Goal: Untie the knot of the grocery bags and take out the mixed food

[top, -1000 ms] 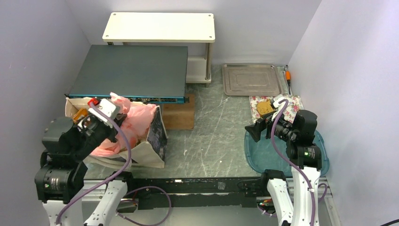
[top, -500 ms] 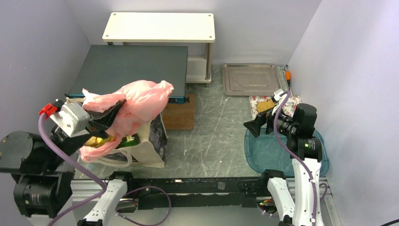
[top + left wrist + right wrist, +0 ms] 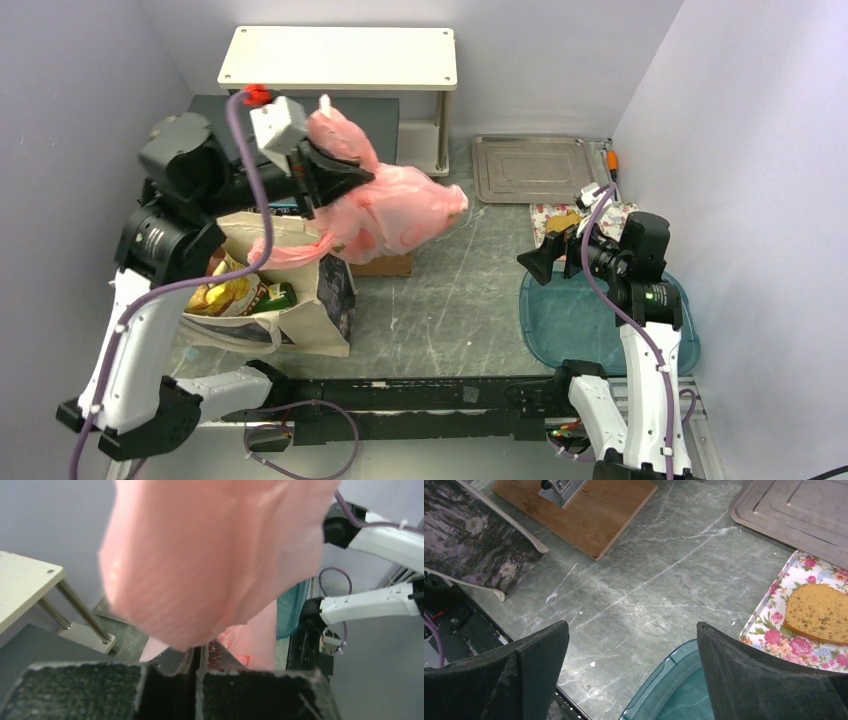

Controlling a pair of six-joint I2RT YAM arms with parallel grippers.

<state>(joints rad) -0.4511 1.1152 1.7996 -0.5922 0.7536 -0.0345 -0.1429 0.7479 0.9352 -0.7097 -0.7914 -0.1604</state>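
Lifting out was judged the step in hand: the pink plastic bag was held aloft by the left gripper, its jaws pinched narrow on a fold of the film, above and just beyond the canvas tote, in which a yellow chip bag and a green bottle could be seen lying. The right gripper was seen spread wide by the edge of the teal tray — nothing in it. The knot could not be made out. Next, the bag would need to be set on bare table — and its tied ends found and gripped by the free gripper.

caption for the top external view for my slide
Left pincer holds the pink plastic bag aloft by the canvas tote; right pincer open.
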